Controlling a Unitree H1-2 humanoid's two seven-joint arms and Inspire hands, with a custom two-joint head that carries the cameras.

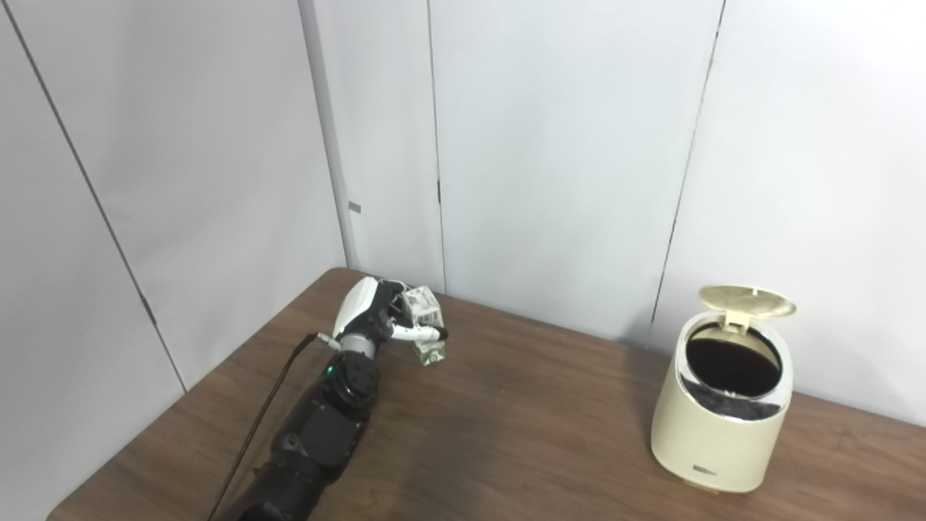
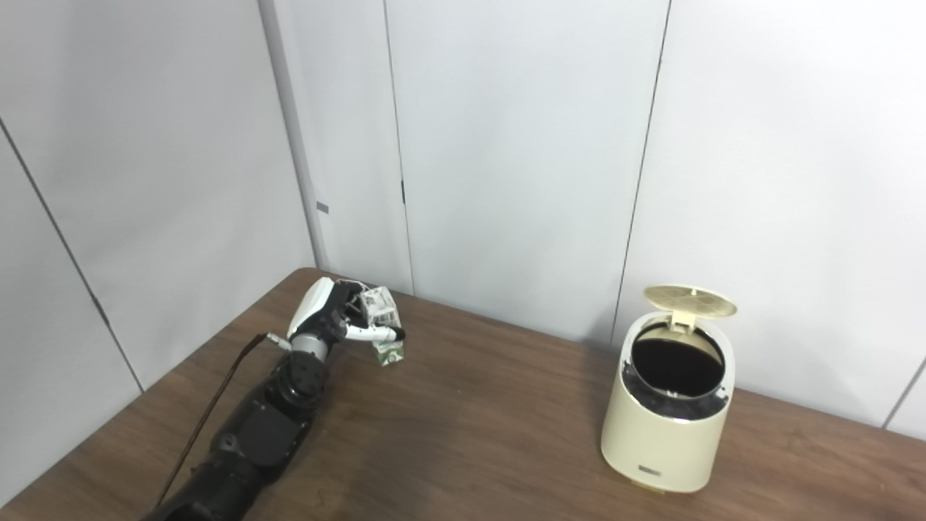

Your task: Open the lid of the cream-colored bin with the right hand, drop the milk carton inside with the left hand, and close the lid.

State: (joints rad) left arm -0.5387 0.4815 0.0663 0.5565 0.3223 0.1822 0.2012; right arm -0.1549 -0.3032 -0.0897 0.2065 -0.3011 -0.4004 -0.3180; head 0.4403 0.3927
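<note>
Left hand gripping milk carton on desk; lift clear, carry level over bin, lid up.

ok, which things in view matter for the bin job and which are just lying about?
Job:
- milk carton, left hand closed on it
- cream-colored bin, dark inside
- bin lid, standing open

Lying about:
- nothing loose; only the wooden table and white wall panels. Right hand is out of view.

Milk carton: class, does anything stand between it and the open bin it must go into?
Nothing visible does. The left hand is shut on the milk carton at the table's far left; bare table lies between it and the bin, whose lid is up.
</note>
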